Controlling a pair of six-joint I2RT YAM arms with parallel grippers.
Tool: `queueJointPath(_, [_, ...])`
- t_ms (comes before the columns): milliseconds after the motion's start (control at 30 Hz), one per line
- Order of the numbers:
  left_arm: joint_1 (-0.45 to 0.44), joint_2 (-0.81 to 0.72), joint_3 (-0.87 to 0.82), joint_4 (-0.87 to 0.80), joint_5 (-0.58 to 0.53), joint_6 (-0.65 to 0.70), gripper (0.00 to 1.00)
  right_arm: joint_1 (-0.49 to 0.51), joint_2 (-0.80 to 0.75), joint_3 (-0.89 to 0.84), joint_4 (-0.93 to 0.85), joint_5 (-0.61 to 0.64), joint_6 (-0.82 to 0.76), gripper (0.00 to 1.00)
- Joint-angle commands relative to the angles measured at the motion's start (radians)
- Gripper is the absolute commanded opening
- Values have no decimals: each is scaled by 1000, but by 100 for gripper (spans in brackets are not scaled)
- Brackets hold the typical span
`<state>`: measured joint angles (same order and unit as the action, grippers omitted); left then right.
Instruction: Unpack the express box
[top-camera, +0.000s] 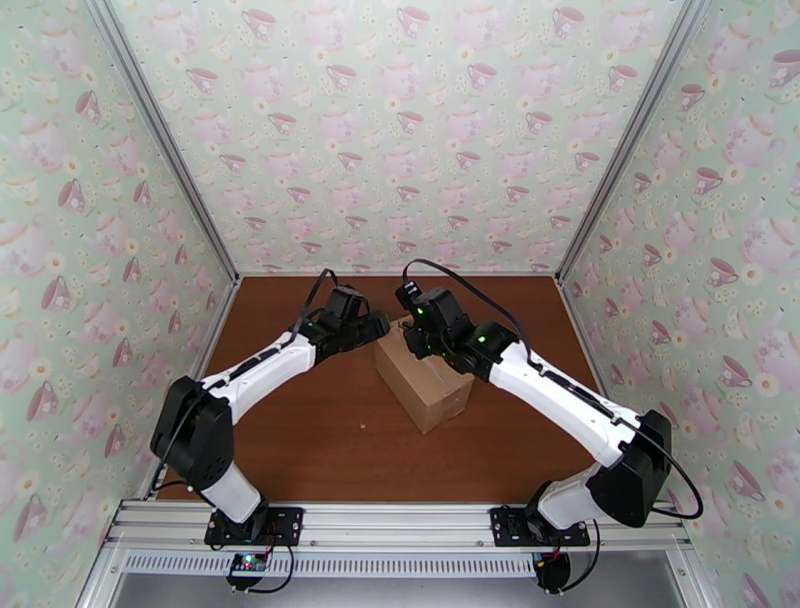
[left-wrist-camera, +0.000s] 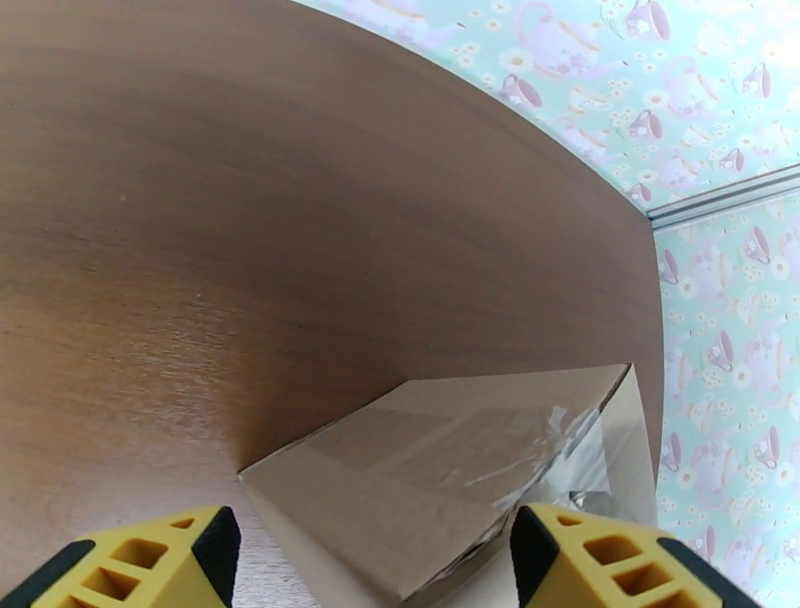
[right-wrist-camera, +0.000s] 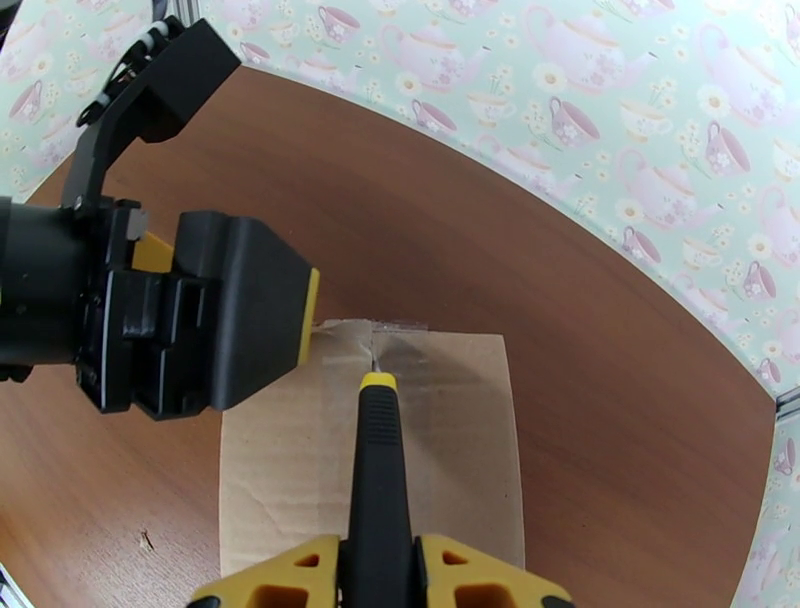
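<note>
Plain brown rectangular cardboard express box (top-camera: 425, 385) mid-table on dark wooden tabletop (top-camera: 320, 440), flaps shut. Tip of slim black yellow-tipped tool (right-wrist-camera: 378, 450) at its seam, clamped in right gripper (right-wrist-camera: 378, 572) — left gripper (left-wrist-camera: 375, 555) fingers apart, box corner between them

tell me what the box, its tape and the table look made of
Express box: plain brown cardboard, matte, with faint creases and a fibrous look. Tape strip: probably clear plastic film, since it glints and wrinkles. Table: wood or wood-look laminate, smooth with a soft sheen; the grain shows, but which one is unclear.
</note>
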<state>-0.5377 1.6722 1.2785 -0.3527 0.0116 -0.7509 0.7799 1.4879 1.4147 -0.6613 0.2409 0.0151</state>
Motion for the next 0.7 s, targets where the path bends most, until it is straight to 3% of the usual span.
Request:
queueJointPath(0, [5,28,30,16,31,-4,77,6,25,-13,-93,6,10,0])
queueJointPath(667, [-2,61,7,21,27,-40,76,7,-15,-5,-121,33,3,0])
